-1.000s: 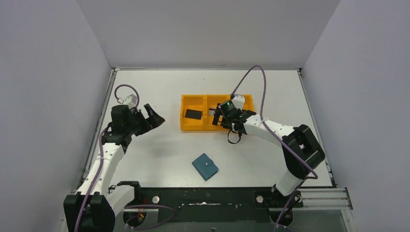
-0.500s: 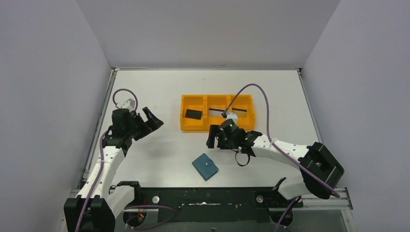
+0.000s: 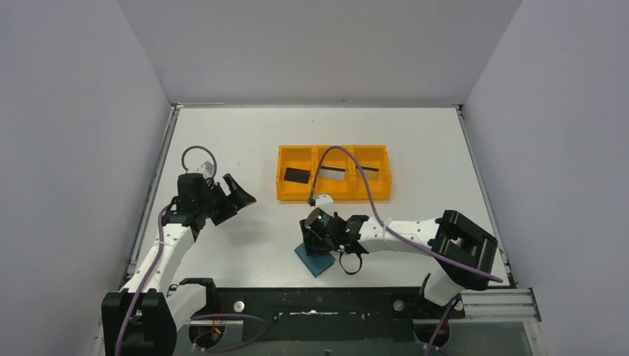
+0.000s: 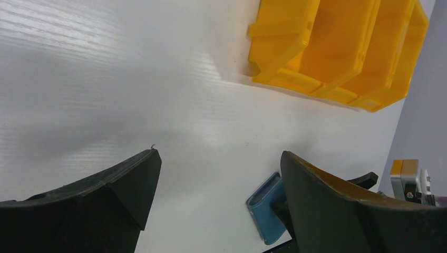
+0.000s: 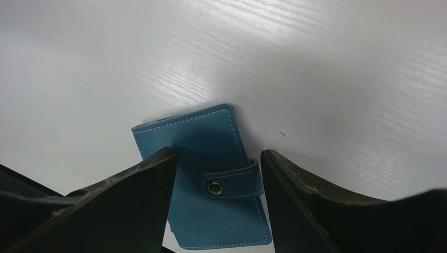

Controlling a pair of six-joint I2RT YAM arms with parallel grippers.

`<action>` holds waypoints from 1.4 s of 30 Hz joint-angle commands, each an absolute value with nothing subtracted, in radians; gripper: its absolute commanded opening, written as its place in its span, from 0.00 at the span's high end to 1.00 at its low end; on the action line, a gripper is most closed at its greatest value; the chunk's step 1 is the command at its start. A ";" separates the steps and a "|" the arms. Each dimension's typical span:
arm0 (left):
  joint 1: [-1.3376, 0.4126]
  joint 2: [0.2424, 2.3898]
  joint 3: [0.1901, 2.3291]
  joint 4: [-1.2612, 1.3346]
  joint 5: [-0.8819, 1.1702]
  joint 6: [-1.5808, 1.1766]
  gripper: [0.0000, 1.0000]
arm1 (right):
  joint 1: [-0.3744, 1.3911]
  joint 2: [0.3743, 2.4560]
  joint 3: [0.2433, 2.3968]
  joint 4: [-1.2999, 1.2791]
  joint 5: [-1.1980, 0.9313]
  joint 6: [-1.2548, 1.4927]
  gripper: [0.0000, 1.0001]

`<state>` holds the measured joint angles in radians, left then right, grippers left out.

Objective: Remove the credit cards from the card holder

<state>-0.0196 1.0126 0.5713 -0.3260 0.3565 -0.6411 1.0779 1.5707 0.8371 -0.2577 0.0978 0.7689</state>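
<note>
Top view, change: the right gripper has left the orange tray, where it hung a second ago; it has come to the near side of the table, right over the card holder; the left gripper has barely shifted; the card holder lies where it lay
Top view, tray contents: three compartments in a row; a black card in the left one; a silver-grey card in the middle one; a card with a dark stripe in the right one
Top view, card holder: teal, flat on the table near the front edge, well apart from the orange tray; its far part is hidden under the right gripper
Left wrist view, tool: the left gripper has its jaws wide, nothing between them, bare table below
Left wrist view, surroundings: the orange tray lies ahead to the right, its insides hidden from here; a corner of the card holder shows beside the right finger
Right wrist view, tool: the right gripper has its jaws parted and gripping nothing; they straddle the card holder; whether the tips touch it cannot be told
Right wrist view, card holder: folded shut, pale stitching along its edge; the snap tab is fastened across its edge by a metal stud; its inside is hidden
</note>
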 commanded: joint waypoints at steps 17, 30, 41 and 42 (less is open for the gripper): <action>-0.248 1.089 0.641 -0.230 0.463 -0.612 0.23 | 0.991 1.413 0.690 -0.161 0.209 1.008 0.69; -0.517 1.010 0.482 -0.132 0.182 -0.761 0.25 | 1.127 1.278 0.660 -0.234 0.248 0.939 0.44; -0.508 0.941 0.421 -0.155 0.123 -0.805 0.25 | 1.235 1.523 0.839 -0.451 0.445 0.934 0.51; -0.507 0.942 0.411 -0.131 0.141 -0.816 0.25 | 1.236 1.538 0.856 -0.472 0.466 0.938 0.53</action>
<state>-0.5133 0.9653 0.4385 -0.2211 0.1326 -0.7616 1.2232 1.4910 0.7650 -0.3710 0.3065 0.9455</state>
